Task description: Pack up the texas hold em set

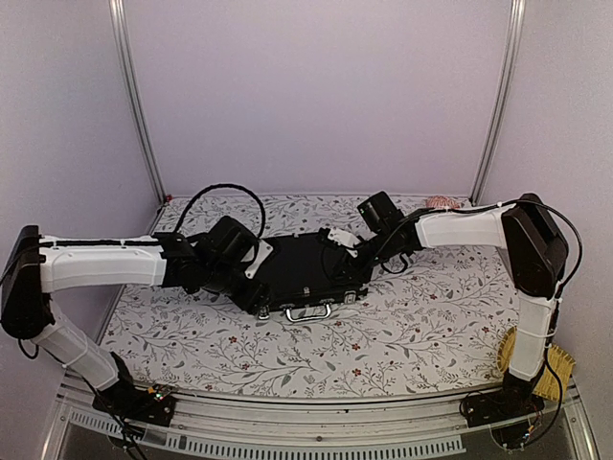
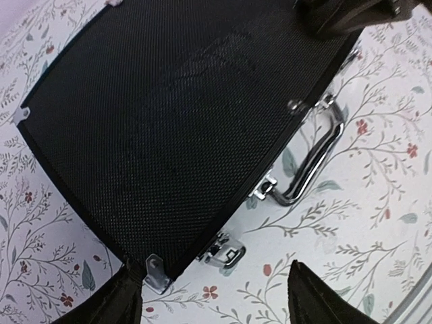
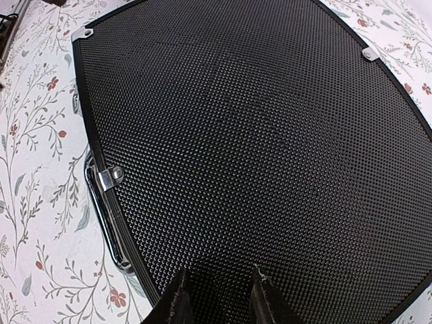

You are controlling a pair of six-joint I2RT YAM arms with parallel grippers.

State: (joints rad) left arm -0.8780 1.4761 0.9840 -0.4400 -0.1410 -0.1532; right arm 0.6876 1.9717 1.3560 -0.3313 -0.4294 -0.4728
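Observation:
The black briefcase (image 1: 297, 268) of the texas hold em set lies shut on the flowered cloth, its silver handle (image 1: 308, 312) facing the near edge. My left gripper (image 1: 257, 299) hovers at the case's front left corner. In the left wrist view the left gripper (image 2: 212, 273) is open wide, straddling bare cloth just beside a silver latch (image 2: 226, 253), with the handle (image 2: 317, 158) further along. My right gripper (image 1: 347, 251) sits over the lid from the right. In the right wrist view the right gripper (image 3: 221, 273) shows a narrow gap above the dotted lid (image 3: 256, 135), holding nothing. Chips, dice and cards are out of view.
A pink ridged shell-like object (image 1: 441, 202) rests at the back right of the table. A woven yellow straw item (image 1: 551, 369) hangs off the front right by the right arm's base. Metal frame posts (image 1: 139, 105) rise at the back corners.

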